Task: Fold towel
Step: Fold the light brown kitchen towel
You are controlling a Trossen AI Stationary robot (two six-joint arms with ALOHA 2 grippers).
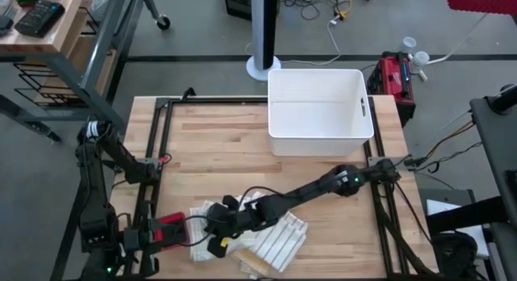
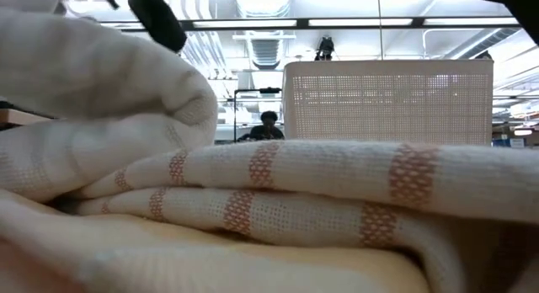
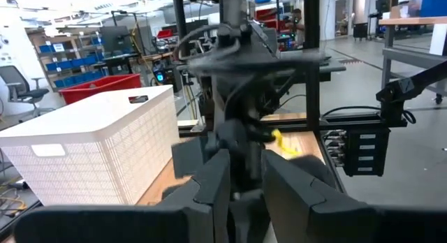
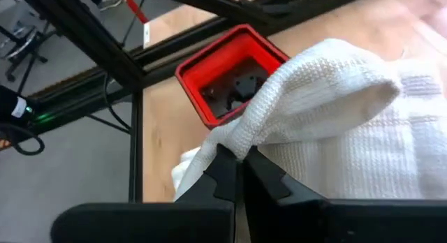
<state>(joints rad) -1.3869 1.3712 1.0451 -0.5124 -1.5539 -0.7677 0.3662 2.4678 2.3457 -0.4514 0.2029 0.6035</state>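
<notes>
White towel (image 4: pixel 328 96) is hanging from the right gripper (image 4: pixel 237 170), pinched thinly at 6 o'clock, risking slipping out mid-fold.

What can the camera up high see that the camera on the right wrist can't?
Only the high view shows the white basket, the whole wooden table and both arms. Only the right wrist view shows the right end effector shut on a pinch of the towel. Both show the towel and the open red box near the left arm's end; its end effector can't be read here.
</notes>
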